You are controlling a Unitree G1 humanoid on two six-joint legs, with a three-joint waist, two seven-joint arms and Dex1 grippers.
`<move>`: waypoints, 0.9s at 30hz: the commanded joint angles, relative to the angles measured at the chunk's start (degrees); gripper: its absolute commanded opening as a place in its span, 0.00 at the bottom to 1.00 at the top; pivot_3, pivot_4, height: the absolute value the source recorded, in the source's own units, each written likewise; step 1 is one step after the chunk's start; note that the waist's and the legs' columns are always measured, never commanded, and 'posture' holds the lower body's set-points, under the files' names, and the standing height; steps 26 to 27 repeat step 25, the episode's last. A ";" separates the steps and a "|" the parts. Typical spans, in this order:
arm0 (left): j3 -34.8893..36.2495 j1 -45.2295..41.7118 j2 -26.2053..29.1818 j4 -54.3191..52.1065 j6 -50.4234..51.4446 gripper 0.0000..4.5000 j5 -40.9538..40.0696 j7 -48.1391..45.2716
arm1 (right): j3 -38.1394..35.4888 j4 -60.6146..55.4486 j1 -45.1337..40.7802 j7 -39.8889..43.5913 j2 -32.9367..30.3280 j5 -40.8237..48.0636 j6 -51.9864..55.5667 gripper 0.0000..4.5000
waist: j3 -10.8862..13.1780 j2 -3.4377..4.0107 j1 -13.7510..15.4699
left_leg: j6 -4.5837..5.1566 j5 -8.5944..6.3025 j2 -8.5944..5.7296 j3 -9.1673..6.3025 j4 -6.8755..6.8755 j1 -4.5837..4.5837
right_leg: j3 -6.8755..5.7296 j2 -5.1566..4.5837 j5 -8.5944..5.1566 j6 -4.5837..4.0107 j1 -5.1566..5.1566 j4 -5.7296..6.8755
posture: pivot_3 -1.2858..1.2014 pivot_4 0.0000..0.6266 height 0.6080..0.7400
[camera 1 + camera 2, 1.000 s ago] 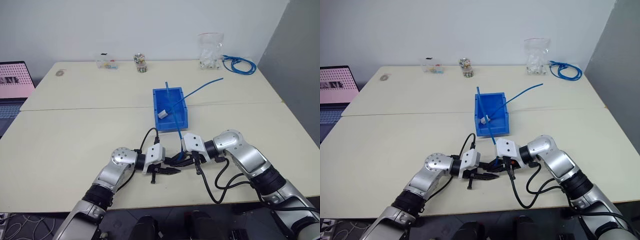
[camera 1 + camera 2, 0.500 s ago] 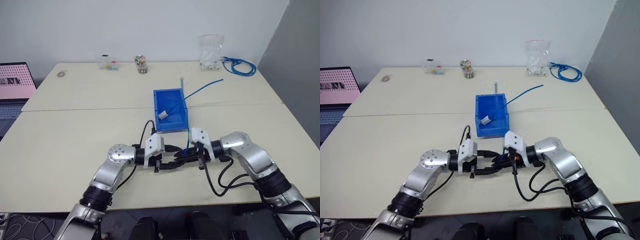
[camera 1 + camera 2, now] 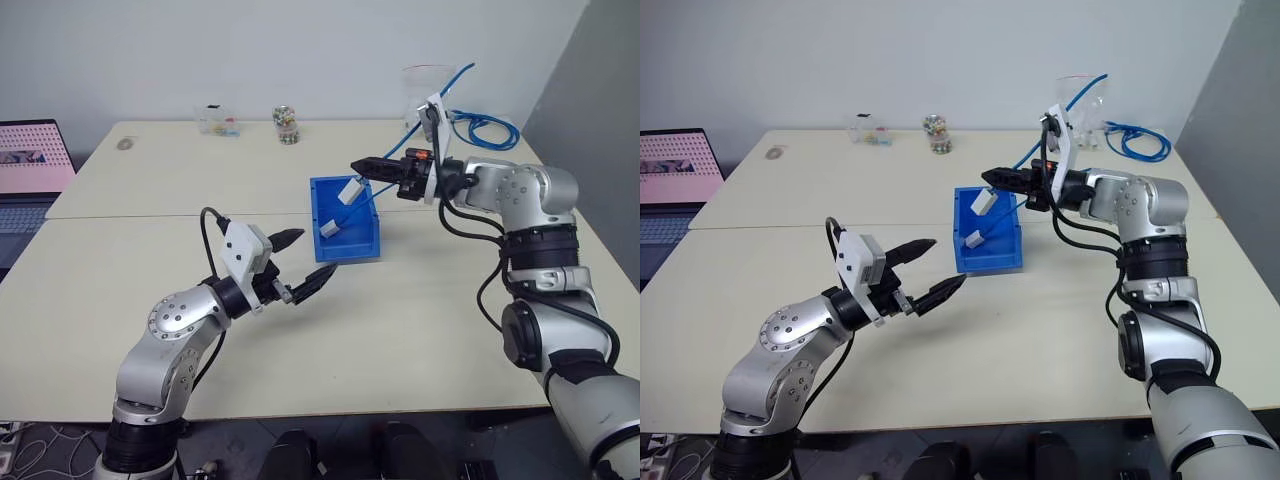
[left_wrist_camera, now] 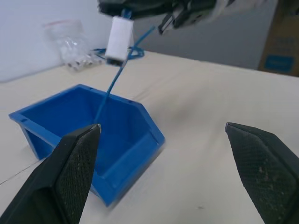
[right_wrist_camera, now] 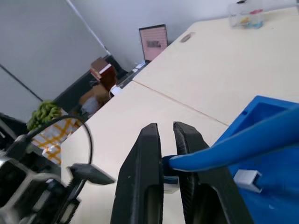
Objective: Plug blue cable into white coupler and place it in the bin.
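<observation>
Above the bin [image 3: 352, 222], the right gripper [image 3: 362, 166] is pinching the blue cable [image 4: 108, 95] — the white coupler [image 3: 349, 190] is dangling there on its end. Near the bin, the left gripper [image 3: 306, 262] is hovering wide open, empty.

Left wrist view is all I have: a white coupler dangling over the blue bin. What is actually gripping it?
Observer: The right gripper is shut on the blue cable right at the white coupler, held above the bin.
Operator: Is anything lying in the bin?
Observer: Yes, a small white piece rests on its floor, near the left wall.
Operator: Where does the cable go behind that gripper?
Observer: It arcs up and back past the clear plastic bag at the far edge of the table; I cannot trace its end.
</observation>
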 commanded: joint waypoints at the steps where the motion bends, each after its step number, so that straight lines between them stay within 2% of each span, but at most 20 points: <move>1: 0.01 3.25 -2.67 -6.03 0.85 1.00 2.05 8.15 | 0.65 11.72 -5.94 -0.26 2.10 -4.52 -10.26 0.19 | 0.01 -0.01 0.01 | -0.01 0.00 0.00 0.04 -0.01 0.00 | 0.01 0.00 0.01 0.01 -0.01 -0.03 | 0.52 0.24 1.00; 3: -0.90 4.89 -3.66 -7.43 0.70 1.00 3.14 10.55 | 0.80 16.44 -7.92 -0.58 3.08 -6.20 -13.05 0.26 | 0.01 -0.01 -0.01 | -0.02 -0.01 0.01 0.07 0.00 -0.15 | 0.04 -0.01 0.01 0.00 -0.19 -0.02 | 0.52 0.24 1.00; 5: -0.69 5.85 -4.63 -7.77 0.35 1.00 3.58 12.37 | 0.97 20.00 -9.36 -1.24 3.61 -7.85 -15.84 0.38 | 0.01 -0.02 -0.01 | -0.02 0.00 0.02 0.03 0.08 -0.52 | 0.05 -0.01 0.02 -0.01 -0.56 0.11 | 0.52 0.24 1.00; 7: -0.64 6.02 -5.05 -7.60 0.22 1.00 3.58 13.23 | 1.03 22.38 -10.33 -1.09 3.68 -9.27 -17.83 0.46 | 0.01 -0.02 0.12 | -0.03 0.02 0.03 0.02 0.12 -0.80 | 0.06 -0.01 0.08 -0.06 -0.90 0.23 | 0.52 0.24 1.00; 10: -0.94 5.86 -5.06 -6.98 0.23 1.00 3.08 13.43 | 1.52 23.94 -11.11 -0.30 3.11 -11.19 -18.97 0.58 | 0.01 -0.01 0.18 | -0.03 0.02 0.08 -0.08 0.12 -0.82 | -0.04 0.00 0.11 -0.11 -0.89 0.23 | 0.52 0.24 1.00; 13: -1.03 5.47 -4.99 -6.05 0.45 1.00 2.91 13.66 | 1.52 24.44 -11.53 0.52 2.33 -12.28 -19.18 0.75 | 0.01 -0.01 0.09 | -0.03 0.02 0.07 -0.03 0.11 -0.81 | -0.03 0.04 0.11 -0.12 -0.89 0.21 | 0.52 0.24 1.00; 15: 1.04 3.40 -7.35 -3.38 2.47 1.00 1.35 16.67 | 2.04 22.38 -10.45 1.19 0.27 -13.25 -19.53 0.87 | 0.01 0.00 0.16 | -0.03 0.02 0.07 -0.01 0.11 -0.81 | -0.03 0.04 0.11 -0.12 -0.89 0.20 | 0.52 0.24 1.00; 17: 1.43 1.85 -7.76 -1.24 3.51 1.00 1.73 18.06 | 2.94 18.50 -8.48 2.71 -1.61 -14.14 -19.17 0.97 | 0.01 -0.01 0.35 | -0.03 0.02 0.03 -0.04 0.12 -0.84 | -0.05 0.05 0.11 -0.12 -0.88 0.17 | 0.52 0.24 1.00; 18: 1.20 1.56 -7.41 -0.85 3.69 1.00 2.28 18.15 | 3.25 17.04 -7.84 3.26 -2.01 -14.31 -18.65 0.99 | 0.01 -0.01 0.33 | -0.03 0.02 0.01 -0.07 0.14 -0.85 | -0.07 0.05 0.11 -0.12 -0.85 0.16 | 0.52 0.24 1.00; 23: 1.88 -0.03 -7.76 0.94 4.12 1.00 2.54 20.12 | 3.96 -8.55 2.87 3.97 -6.39 -11.09 -7.05 0.99 | 0.01 -0.01 0.26 | -0.03 0.02 0.03 -0.06 0.10 -0.88 | -0.04 0.02 0.11 -0.10 -0.86 0.11 | 0.52 0.24 1.00; 25: 2.45 -0.64 -8.46 1.74 4.82 1.00 2.66 21.93 | 2.07 -32.48 16.88 0.82 -9.55 -8.55 -0.62 0.99 | 0.01 -0.01 0.25 | -0.04 0.02 0.06 -0.09 0.11 -0.92 | -0.04 -0.02 0.11 -0.10 -0.87 0.09 | 0.52 0.24 1.00; 27: 2.45 -0.64 -8.46 1.74 4.82 1.00 2.66 21.93 | 2.07 -32.48 16.88 0.82 -9.55 -8.55 -0.62 0.99 | 0.01 -0.01 0.25 | -0.04 0.02 0.06 -0.09 0.11 -0.92 | -0.04 -0.02 0.11 -0.10 -0.87 0.09 | 0.52 0.24 1.00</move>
